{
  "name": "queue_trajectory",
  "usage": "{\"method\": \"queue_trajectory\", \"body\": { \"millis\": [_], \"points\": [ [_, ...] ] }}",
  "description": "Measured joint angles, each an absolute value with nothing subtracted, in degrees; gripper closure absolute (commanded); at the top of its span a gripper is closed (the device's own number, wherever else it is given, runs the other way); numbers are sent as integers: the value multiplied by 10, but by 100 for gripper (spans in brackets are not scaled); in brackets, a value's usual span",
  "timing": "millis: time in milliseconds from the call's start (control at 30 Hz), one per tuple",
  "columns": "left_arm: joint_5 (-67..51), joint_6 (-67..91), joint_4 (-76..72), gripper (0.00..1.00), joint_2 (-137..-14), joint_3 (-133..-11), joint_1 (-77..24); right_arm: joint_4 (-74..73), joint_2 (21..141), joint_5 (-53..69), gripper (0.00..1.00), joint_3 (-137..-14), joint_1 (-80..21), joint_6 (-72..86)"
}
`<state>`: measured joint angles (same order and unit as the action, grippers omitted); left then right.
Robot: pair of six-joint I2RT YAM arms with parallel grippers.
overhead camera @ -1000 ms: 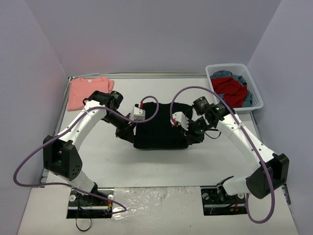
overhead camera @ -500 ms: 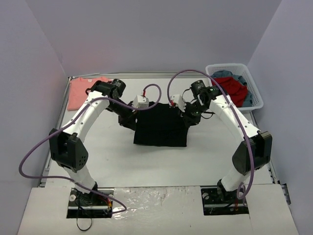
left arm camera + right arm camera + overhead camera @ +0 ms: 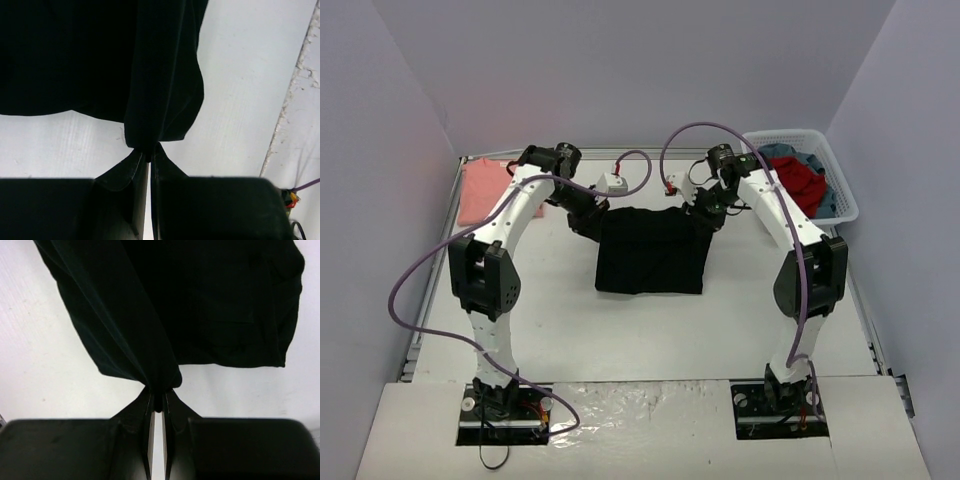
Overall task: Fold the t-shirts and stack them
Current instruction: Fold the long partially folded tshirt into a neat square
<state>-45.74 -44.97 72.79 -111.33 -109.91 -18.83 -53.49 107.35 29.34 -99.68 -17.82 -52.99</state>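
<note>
Reaching fwd, both arms outstretched, L tool (image 3: 149,152) & R tool (image 3: 161,395) clamped on far corners of black tee (image 3: 650,252)

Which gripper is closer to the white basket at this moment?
Right. The right gripper pinches the far right corner of the black t-shirt, with the basket off to its right. The left gripper pinches the far left corner, across the shirt.

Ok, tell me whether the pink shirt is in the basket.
No, the pink shirt lies flat at the far left; the basket sits at the far right.
</note>
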Motion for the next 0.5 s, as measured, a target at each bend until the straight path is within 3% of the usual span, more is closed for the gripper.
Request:
{"method": "queue_trajectory", "body": {
  "millis": [200,267,300,333,400,467,500],
  "points": [
    [-453,-453,738,98,-1202,-1197,-175,-537,1144,290,99,-1054,-165,-540],
    [-450,-454,740,78,-1235,-1230,-173,-538,1179,290,86,-1085,-159,-542],
    [-446,-454,740,74,-1252,-1244,-172,-537,1196,290,74,-1100,-155,-542],
    [-442,-451,741,74,-1267,-1259,-171,-537,1218,294,57,-1121,-149,-541],
    [-435,-444,736,72,-1301,-1288,-167,-532,1263,303,51,-1163,-134,-536],
    [-432,-439,730,64,-1333,-1313,-163,-514,1306,309,45,-1200,-116,-525],
    [-431,-435,727,67,-1343,-1321,-161,-507,1319,309,44,-1209,-110,-522]
  ]
}}
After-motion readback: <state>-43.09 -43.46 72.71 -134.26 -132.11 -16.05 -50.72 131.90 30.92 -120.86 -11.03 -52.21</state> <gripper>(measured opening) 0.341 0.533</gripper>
